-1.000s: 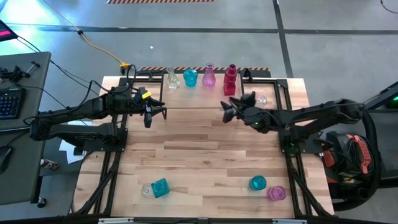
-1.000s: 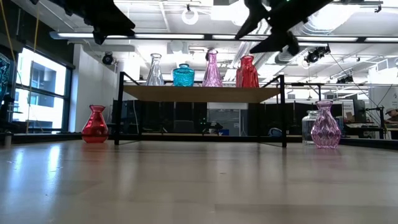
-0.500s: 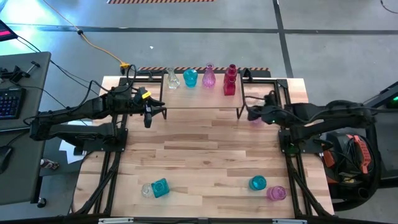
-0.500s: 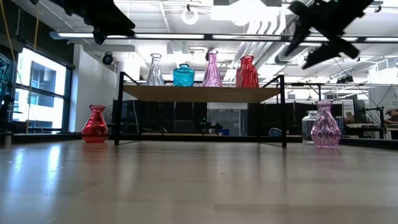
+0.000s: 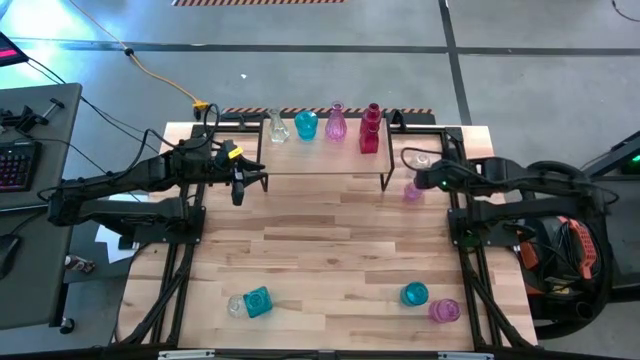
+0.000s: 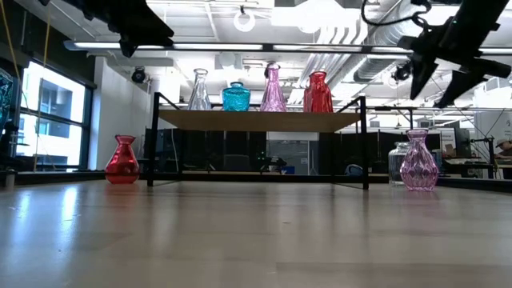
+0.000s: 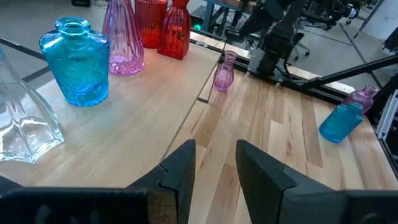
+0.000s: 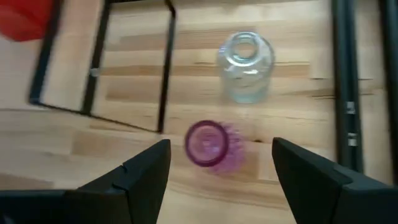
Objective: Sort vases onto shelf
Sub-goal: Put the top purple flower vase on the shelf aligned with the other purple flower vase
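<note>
The shelf [image 5: 320, 155] stands at the table's far edge. On it stand a clear vase [image 5: 277, 127], a teal vase [image 5: 306, 125], a pink vase [image 5: 336, 123] and two red vases [image 5: 370, 128]. Beside its right end a small pink vase [image 8: 211, 144] and a clear jar [image 8: 245, 65] stand upright on the table. My right gripper [image 5: 415, 180] hovers open above that pink vase [image 6: 418, 162], with a finger on either side in its wrist view. My left gripper [image 5: 238, 190] waits open at the shelf's left end. A red vase [image 6: 122, 160] stands left of the shelf.
Near the table's near edge stand a clear vase [image 5: 235, 305] and a teal vase [image 5: 258, 302] on the left, and a teal vase [image 5: 414, 294] and a pink vase [image 5: 444, 311] on the right. The shelf's black legs [image 8: 165, 68] are close to the right gripper.
My right gripper has swung from in front of the shelf's red vases toward the table's right edge. It now hangs over the pink vase beside the shelf's right end and is still open. No vase has moved.
</note>
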Robot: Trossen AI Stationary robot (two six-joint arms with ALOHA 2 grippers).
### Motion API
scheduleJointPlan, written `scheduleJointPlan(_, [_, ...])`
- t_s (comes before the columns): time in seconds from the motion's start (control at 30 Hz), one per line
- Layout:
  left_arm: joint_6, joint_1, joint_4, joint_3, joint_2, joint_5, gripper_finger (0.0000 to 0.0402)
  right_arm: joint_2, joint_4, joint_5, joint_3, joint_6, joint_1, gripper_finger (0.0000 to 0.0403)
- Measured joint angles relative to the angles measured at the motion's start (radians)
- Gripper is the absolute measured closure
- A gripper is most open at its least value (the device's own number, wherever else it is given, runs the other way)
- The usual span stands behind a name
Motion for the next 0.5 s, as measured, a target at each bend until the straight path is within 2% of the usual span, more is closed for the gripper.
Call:
scheduleJointPlan(0.17, [0.0, 0.0, 0.0, 0.0, 0.0, 0.0, 0.0296, 0.014, -0.016, -0.025, 0.0, -0.055, -0.065, 0.0142])
scheduleJointPlan(0.5, [0.0, 0.0, 0.0, 0.0, 0.0, 0.0, 0.0296, 0.125, -0.014, -0.108, 0.0, -0.139, -0.157, 0.0142])
